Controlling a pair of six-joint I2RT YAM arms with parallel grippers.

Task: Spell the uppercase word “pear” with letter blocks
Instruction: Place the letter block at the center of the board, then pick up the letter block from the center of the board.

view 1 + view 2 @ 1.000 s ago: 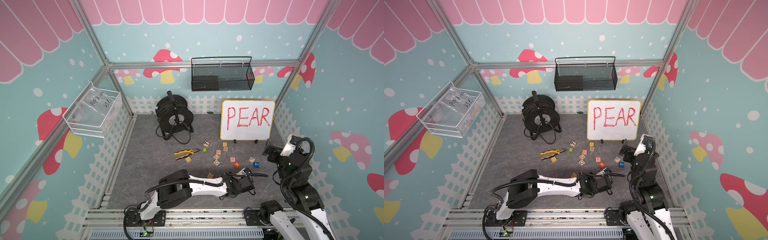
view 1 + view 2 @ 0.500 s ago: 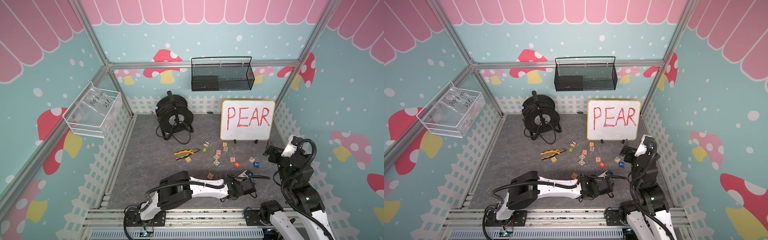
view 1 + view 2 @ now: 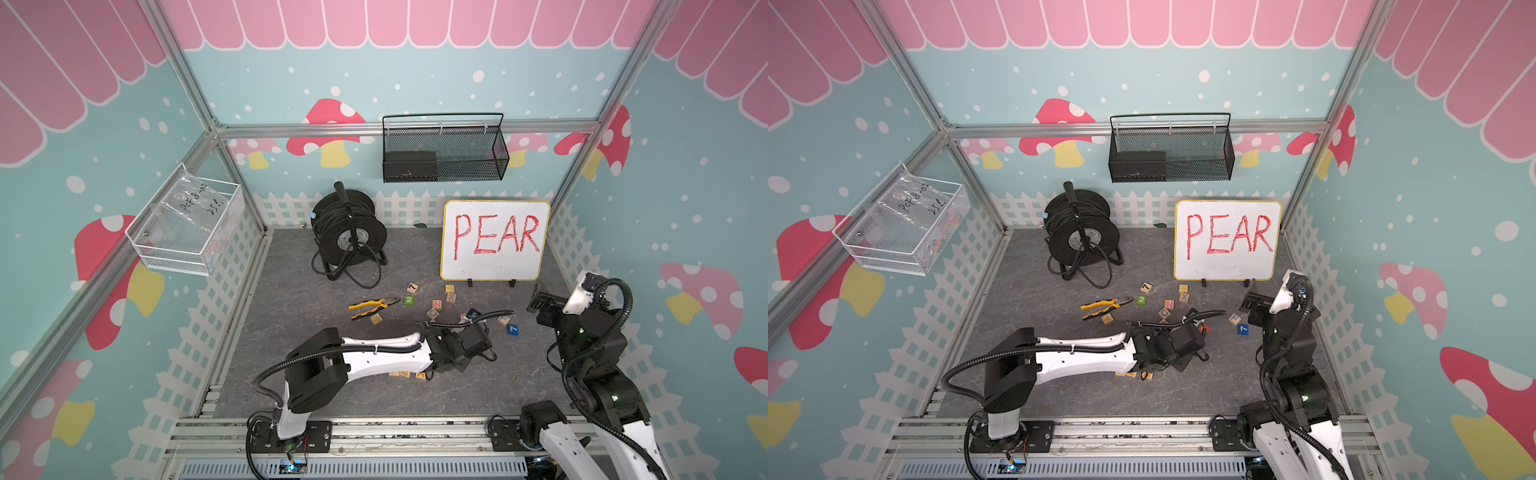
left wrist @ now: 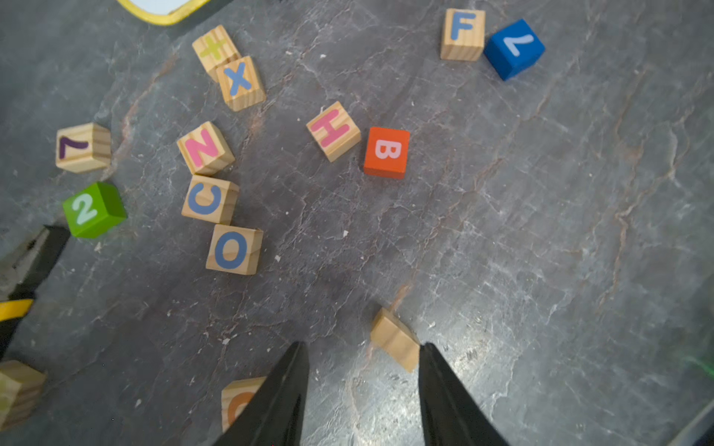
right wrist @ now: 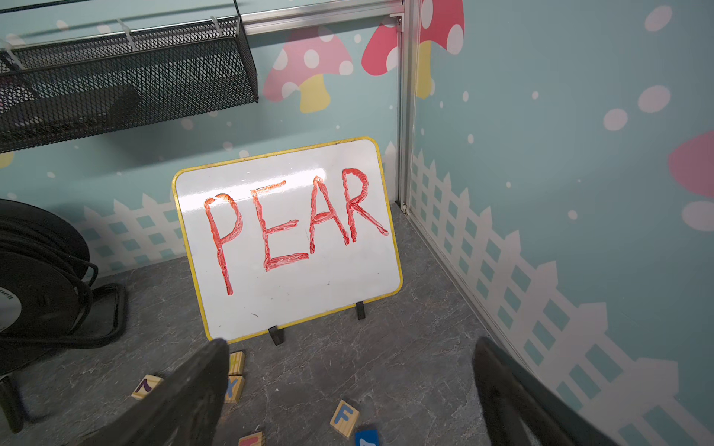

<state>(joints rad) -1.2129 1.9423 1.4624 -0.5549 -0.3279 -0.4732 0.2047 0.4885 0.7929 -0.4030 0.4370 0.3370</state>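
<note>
L gripper [image 4: 362, 345] half-open, empty; R gripper [image 5: 349, 343] wide, empty. Tilted letter block [image 4: 394, 340], 5 o'clock on mat [image 3: 291, 299]: prob. light, stiff, slick; pinch opp. flat faces.

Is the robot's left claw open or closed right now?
Open. In the left wrist view the left gripper's black fingers stand apart with a gap between them; a tilted wooden block sits by one fingertip.

Left arm [image 3: 1084, 359] lies low across the floor [image 3: 1038, 316]; a row of blocks [image 3: 1147, 376] sits just beside its forearm; loose blocks [image 3: 1164, 313] scatter between pliers [image 3: 1100, 307] and right arm [image 3: 1285, 332]; board [image 3: 1225, 266] behind reads PEAR.
</note>
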